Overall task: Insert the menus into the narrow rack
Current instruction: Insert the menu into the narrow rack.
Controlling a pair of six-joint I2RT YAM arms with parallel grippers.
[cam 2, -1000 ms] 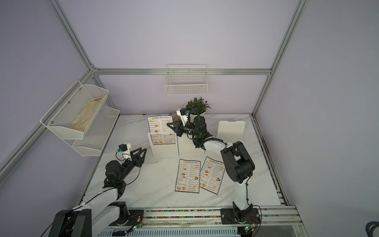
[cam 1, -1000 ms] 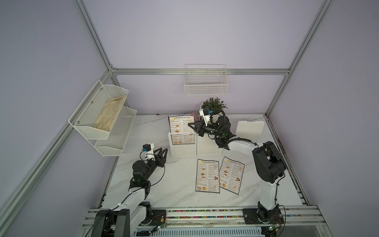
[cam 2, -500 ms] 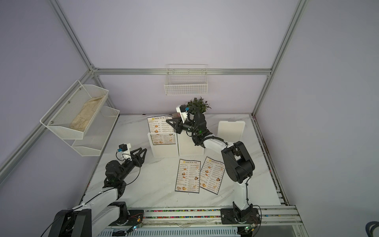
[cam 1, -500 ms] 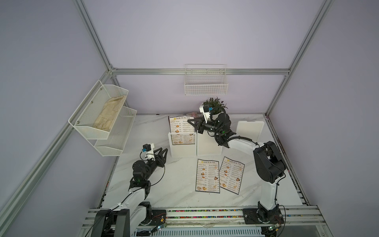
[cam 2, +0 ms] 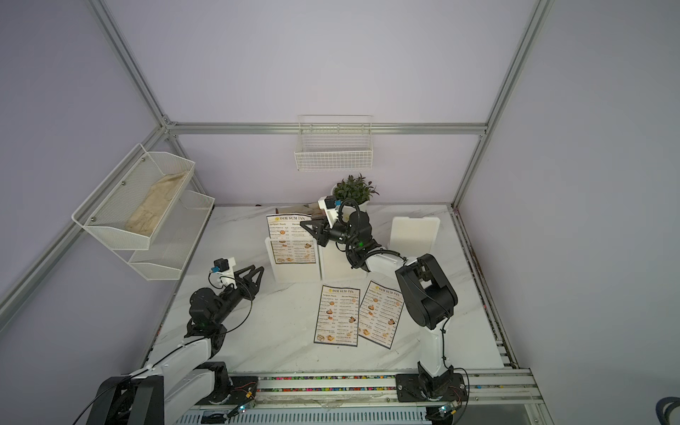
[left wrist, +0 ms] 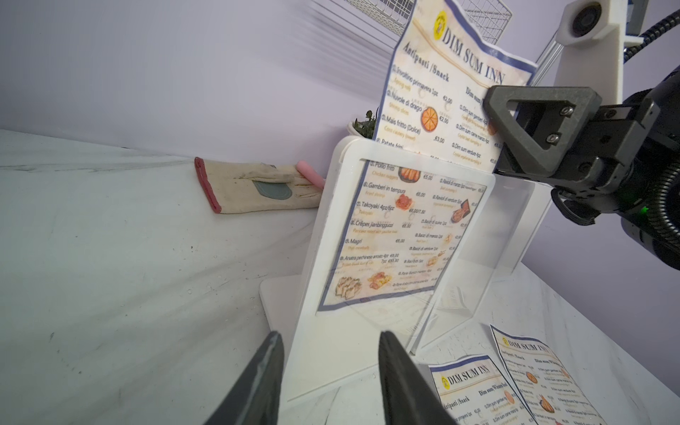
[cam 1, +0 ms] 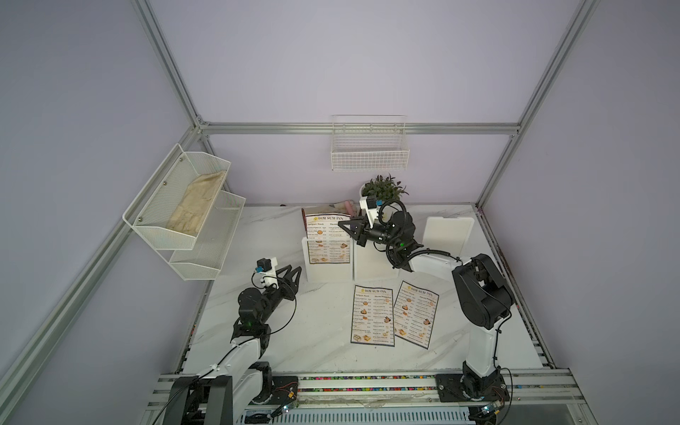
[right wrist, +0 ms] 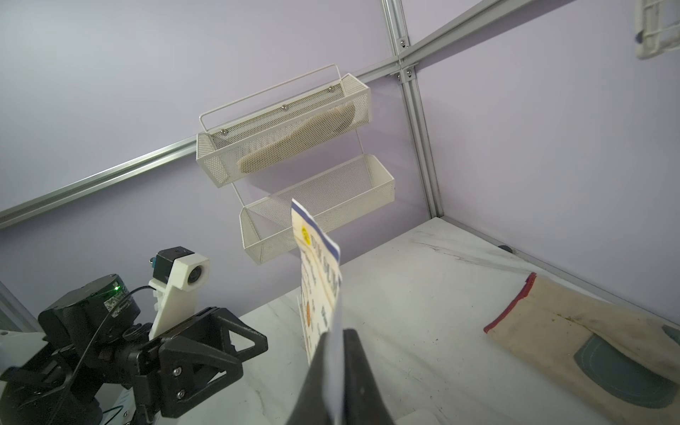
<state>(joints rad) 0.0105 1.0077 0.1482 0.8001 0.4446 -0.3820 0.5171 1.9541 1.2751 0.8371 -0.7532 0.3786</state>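
stock in both top views: upright menu (cam 1: 327,239) standing in the leftmost white rack (cam 1: 323,274), lower half behind the clear front, upper half proud of the slot; judged part-way in, not seated. right gripper (cam 1: 344,228) at the sheet's right edge, high up, likely so the paper hangs straight and can be steered down. two flat menus (cam 1: 372,314) face-up, side by side on the table (cam 1: 312,331), near the rack's front but apart from it, not yet handled. left gripper (cam 2: 257,272) low beside the rack's left front corner, jaws spread, carrying nothing; contact with the rack cannot be told.

left wrist view: rack (left wrist: 327,235) seen from low in front, print showing through its window but ending well above the base. upright menu (left wrist: 434,95) rises above the frame, where the right gripper (left wrist: 496,121) lays a dark finger over its edge. left gripper (left wrist: 330,336) fingers apart, framing the rack's lower corner; placed there, by my judgement, to steady the stand against tipping. glove (left wrist: 254,191) flat by the back wall, no part of the job.

right wrist view: upright menu (right wrist: 318,279) edge-on, rising from the right gripper (right wrist: 336,335), whose fingers pinch the paper with no gap showing. sheet bows slightly; thin stock, likely to buckle if pressed down fast. mesh shelf (right wrist: 287,147) on the wall beyond, unused.
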